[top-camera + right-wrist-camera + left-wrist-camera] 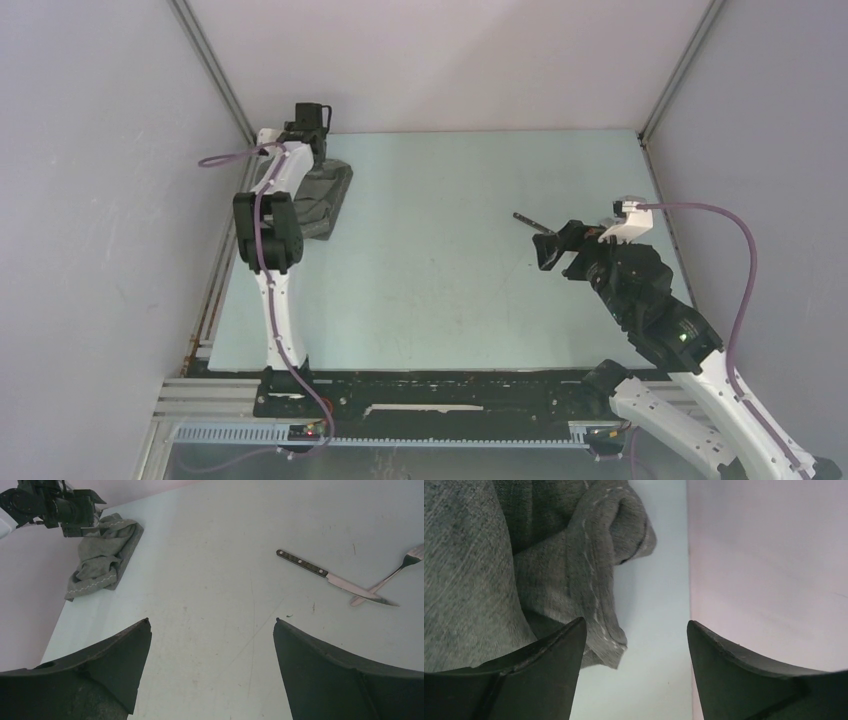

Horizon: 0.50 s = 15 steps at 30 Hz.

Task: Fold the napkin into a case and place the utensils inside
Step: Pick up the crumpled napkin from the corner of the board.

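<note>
The napkin (328, 195) lies crumpled in a grey heap at the table's far left, beside the left wall. My left gripper (316, 150) hovers over its far end. In the left wrist view the gripper (636, 625) stands open, and a hemmed corner of the napkin (594, 605) reaches into the gap beside the left finger (549, 665). My right gripper (212, 621) is open over bare table. The utensils lie ahead of it to the right: a dark-handled knife (325, 575) with the fork (395, 572) crossing its blade tip. From above, only the knife's handle (526, 219) shows.
The back wall stands close to the right finger of my left gripper. The enclosure's walls bound the table (450, 290) on the left, back and right. The left arm (55, 505) shows above the napkin in the right wrist view.
</note>
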Each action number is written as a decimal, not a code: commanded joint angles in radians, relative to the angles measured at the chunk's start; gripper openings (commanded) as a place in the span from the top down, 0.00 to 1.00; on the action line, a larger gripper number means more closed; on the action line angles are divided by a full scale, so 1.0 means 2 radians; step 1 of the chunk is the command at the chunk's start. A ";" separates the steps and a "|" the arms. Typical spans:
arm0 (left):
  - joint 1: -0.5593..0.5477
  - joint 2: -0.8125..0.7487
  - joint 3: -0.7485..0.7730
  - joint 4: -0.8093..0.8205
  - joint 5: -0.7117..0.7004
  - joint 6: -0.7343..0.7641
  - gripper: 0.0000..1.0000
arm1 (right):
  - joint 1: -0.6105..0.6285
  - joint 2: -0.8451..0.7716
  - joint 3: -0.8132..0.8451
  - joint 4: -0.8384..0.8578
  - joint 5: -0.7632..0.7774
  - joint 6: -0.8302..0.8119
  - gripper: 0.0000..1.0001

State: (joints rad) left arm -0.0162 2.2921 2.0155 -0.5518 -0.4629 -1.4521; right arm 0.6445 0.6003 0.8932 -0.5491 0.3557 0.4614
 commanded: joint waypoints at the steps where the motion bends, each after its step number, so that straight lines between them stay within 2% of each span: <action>1: 0.013 0.030 0.039 -0.058 0.023 -0.033 0.19 | 0.003 0.007 -0.004 0.026 0.011 0.008 0.00; 6: 0.026 0.028 0.026 -0.053 0.032 -0.030 0.17 | 0.003 0.012 -0.004 0.027 0.002 0.017 0.00; 7: 0.029 0.030 0.027 -0.049 0.040 -0.028 0.23 | 0.004 0.014 -0.004 0.028 0.000 0.020 0.00; 8: 0.033 0.033 0.028 -0.044 0.052 -0.022 0.37 | 0.004 0.015 -0.004 0.028 -0.003 0.022 0.00; 10: 0.043 0.033 0.031 -0.042 0.075 -0.001 0.77 | 0.004 0.018 -0.004 0.028 -0.012 0.024 0.00; 13: 0.047 -0.007 0.024 -0.040 0.098 0.052 0.98 | 0.004 0.031 -0.004 0.023 -0.025 0.009 0.00; 15: 0.045 -0.059 -0.002 -0.034 0.113 0.094 1.00 | 0.005 0.047 -0.004 0.022 -0.051 -0.019 0.00</action>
State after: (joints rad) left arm 0.0612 2.3569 2.0506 -0.6376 -0.3080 -1.4246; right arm 0.6445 0.6472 0.8867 -0.5308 0.3229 0.4782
